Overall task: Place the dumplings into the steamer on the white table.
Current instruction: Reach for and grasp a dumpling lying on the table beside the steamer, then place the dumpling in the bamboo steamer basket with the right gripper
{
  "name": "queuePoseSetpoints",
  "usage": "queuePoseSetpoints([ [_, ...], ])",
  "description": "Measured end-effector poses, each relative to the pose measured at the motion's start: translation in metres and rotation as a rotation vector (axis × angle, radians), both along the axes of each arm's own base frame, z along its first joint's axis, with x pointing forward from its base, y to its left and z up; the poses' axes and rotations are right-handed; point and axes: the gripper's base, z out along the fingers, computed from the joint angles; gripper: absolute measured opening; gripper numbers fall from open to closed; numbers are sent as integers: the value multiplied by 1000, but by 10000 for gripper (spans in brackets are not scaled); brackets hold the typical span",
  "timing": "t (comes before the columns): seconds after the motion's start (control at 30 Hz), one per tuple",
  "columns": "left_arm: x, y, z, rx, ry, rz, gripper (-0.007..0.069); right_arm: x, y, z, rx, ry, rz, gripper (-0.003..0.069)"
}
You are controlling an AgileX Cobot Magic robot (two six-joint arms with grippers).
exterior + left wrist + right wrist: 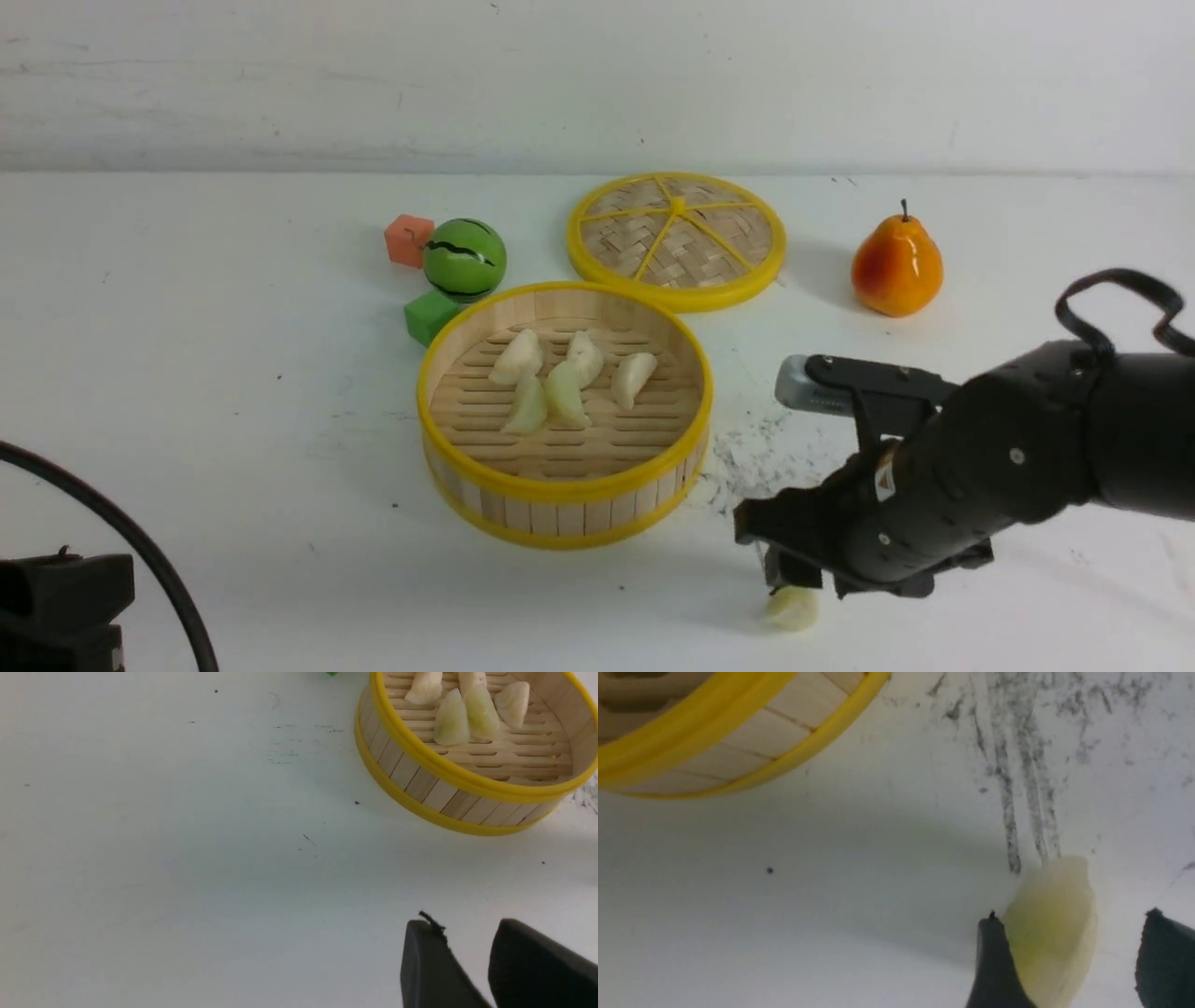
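Centring matters now: the last dumpling (1052, 933) lies on the bench (280, 467) near the steamer (565, 485), between your right jaws, which stand wide with it nearer one side. Shift until it sits midway, then close gently. Left jaws: slightly parted, empty.

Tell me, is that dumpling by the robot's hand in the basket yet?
Not yet. The dumpling lies on the white table, outside the steamer, between the right gripper's open jaws.
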Motion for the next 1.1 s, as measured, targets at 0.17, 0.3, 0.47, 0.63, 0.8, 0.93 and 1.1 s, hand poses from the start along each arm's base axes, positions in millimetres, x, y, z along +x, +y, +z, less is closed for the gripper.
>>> queuePoseSetpoints([
  [0.17,0,0,0,-2,2,0,200,10,4,-26,-8,1,-10,322],
  [0.3,0,0,0,-4,3,0,203,10,4,-27,-9,0,-8,216],
  [0.47,0,0,0,-5,4,0,206,8,3,-4,-24,-56,66,201],
  [0.63,0,0,0,-5,4,0,208,22,11,41,-21,-171,144,201],
  [0.8,0,0,0,-6,1,-1,208,54,32,85,4,-316,206,201],
  [0.93,0,-1,0,-8,-3,-2,211,86,65,84,-8,-374,278,201],
  [1.1,0,-1,0,-8,-3,-2,215,117,94,44,-88,-335,368,201],
])
